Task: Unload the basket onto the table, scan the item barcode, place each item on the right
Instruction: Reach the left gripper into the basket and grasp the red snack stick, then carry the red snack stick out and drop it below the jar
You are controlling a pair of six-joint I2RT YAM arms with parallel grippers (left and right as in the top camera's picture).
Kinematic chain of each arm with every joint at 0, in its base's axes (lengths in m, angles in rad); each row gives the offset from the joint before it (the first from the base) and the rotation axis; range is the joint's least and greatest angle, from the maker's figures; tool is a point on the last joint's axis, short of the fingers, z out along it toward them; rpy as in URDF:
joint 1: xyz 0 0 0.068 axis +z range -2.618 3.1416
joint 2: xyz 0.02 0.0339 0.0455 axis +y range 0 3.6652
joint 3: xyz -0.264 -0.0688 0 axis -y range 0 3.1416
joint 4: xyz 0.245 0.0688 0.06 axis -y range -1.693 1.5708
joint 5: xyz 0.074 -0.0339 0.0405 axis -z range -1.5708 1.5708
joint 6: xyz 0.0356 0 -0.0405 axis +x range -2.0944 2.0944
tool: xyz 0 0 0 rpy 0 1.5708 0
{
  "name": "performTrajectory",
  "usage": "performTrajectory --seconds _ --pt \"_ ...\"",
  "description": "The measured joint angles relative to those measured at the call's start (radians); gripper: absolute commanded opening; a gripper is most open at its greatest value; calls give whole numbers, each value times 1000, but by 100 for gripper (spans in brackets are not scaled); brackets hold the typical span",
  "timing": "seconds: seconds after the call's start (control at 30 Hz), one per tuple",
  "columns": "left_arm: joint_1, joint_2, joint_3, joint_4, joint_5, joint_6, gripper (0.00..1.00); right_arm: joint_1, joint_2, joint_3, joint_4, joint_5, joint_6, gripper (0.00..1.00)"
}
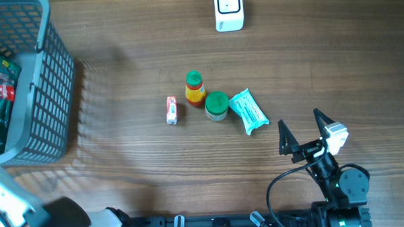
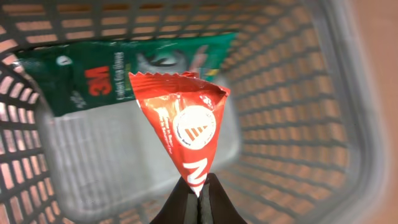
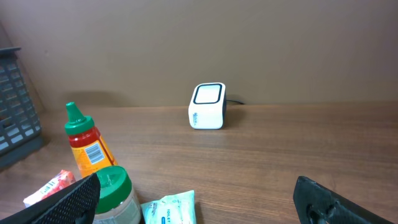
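Our left end effector (image 2: 199, 190) pinches a red triangular foil packet (image 2: 186, 124) over a grey mesh basket (image 2: 292, 124). Our right end effector (image 1: 300, 120) is spread wide.

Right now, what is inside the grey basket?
A red triangular packet, pinched at its tip by the shut left gripper, and behind it a green 3M packet. The red packet covers part of the green one and of the basket floor, so anything there is hidden.
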Motion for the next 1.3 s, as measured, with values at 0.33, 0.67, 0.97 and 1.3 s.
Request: performTrajectory --seconds 0.33,0.67,0.97,1.3 --pt "-315 -182 1 -97 103 0 4 0 0 0 0 0 0 100" --pt "-774 -182 -192 -177 12 -50 4 0 0 0 0 0 0 100" --pt "-1125 -180 -735 301 -20 -377 4 0 1 0 1 0 0 100" --pt "-1440 -113 -999 552 -205 -822 4 0 1 0 0 0 0 100"
